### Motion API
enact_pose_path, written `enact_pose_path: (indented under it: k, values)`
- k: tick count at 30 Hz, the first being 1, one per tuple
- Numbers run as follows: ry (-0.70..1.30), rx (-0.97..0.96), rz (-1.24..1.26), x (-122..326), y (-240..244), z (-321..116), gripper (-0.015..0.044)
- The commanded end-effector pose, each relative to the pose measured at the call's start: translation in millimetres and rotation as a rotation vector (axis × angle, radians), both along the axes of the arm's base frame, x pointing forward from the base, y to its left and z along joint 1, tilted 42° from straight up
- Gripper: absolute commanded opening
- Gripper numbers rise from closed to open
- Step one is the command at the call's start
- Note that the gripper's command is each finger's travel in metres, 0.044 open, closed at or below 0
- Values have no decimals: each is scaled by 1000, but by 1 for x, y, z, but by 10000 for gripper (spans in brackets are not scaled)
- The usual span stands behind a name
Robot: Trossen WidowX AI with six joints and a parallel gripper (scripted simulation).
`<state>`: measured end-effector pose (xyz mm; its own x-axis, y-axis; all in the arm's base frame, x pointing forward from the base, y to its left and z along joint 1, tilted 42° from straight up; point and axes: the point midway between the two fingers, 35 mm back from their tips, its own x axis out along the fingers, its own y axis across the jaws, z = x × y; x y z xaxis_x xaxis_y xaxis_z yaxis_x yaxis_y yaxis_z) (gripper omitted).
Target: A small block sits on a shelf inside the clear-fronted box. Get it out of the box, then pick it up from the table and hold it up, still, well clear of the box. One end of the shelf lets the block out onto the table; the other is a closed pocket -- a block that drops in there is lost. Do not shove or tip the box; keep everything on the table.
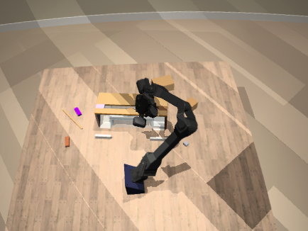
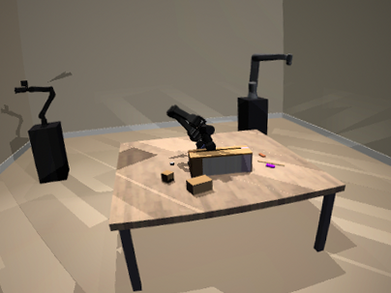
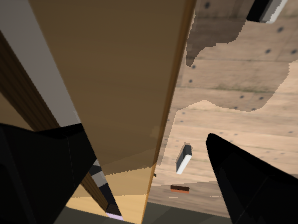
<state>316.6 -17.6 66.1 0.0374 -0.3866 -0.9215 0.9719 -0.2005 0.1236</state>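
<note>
One blk parallel-jaw gripper [image 1: 139, 113] [image 3: 160, 129], open wide & empty, over one long tan slotted box [image 1: 122, 111] [image 2: 222, 163] [image 3: 107, 80]; two wht bars [image 1: 103, 136] [image 1: 158, 139] nearby.

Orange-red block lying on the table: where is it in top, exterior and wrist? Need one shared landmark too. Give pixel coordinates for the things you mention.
Top: orange-red block [image 1: 67, 141] [image 2: 262, 155] [image 3: 180, 188] at left, just below mid-height.
Exterior: right of centre, about mid-height.
Wrist: near the bottom, right of centre.
Shared landmark: clear-fronted box with the slotted tan top [image 1: 117, 98] [image 2: 227, 155] [image 3: 115, 90].
</note>
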Motion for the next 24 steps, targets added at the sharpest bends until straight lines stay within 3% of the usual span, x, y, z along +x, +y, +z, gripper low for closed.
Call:
enact_pose_path:
  k: [1,24]
  values:
    - [5,-5,3,-3,-5,-5,400]
    - [1,1,-1,9,31,-31,400]
